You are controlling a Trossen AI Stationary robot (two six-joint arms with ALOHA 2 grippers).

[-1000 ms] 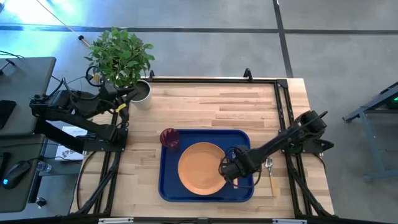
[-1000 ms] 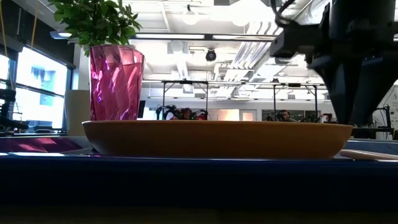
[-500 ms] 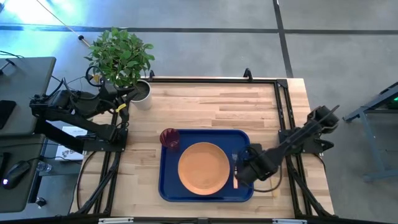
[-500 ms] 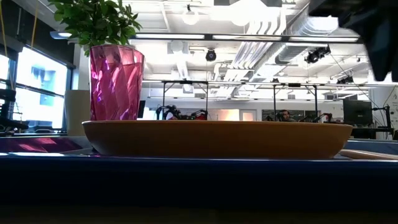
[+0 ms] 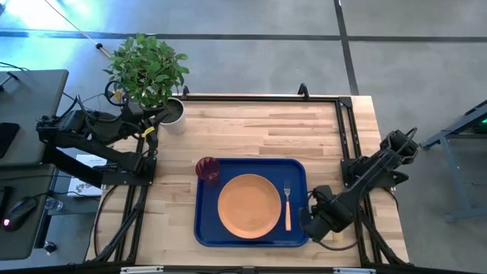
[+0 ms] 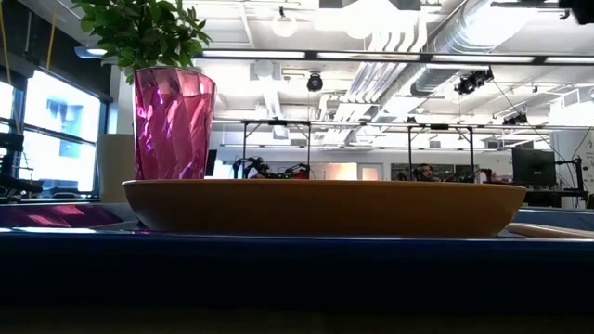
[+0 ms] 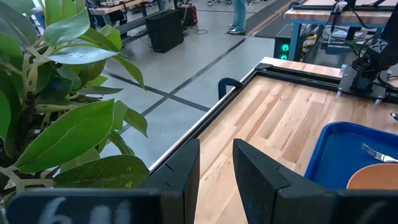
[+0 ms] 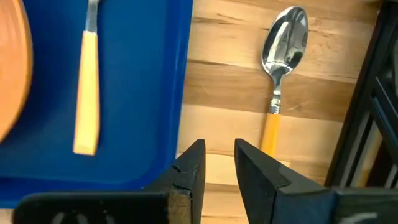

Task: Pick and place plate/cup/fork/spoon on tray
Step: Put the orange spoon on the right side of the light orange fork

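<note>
Wooden table (image 5: pixel 304 129), open workshop floor beyond. Blue tray (image 5: pixel 207 228) near front edge; orange plate (image 5: pixel 249 205) centred on it, red cup (image 5: pixel 207 169) at tray's far left corner, fork (image 5: pixel 287 205) on tray right of plate. Spoon (image 8: pixel 283 50) on bare wood just outside tray's right rim, bowl away from right gripper (image 8: pixel 217 163), handle end just ahead of slightly parted, empty jaws. Left gripper (image 7: pixel 214 165) parked by potted plant (image 5: pixel 148 68), jaws apart, empty.

Plate (image 5: pixel 249 205), cup (image 5: pixel 207 169), fork (image 5: pixel 288 206) on tray (image 5: pixel 300 170); spoon (image 8: pixel 282 62) beside it
</note>
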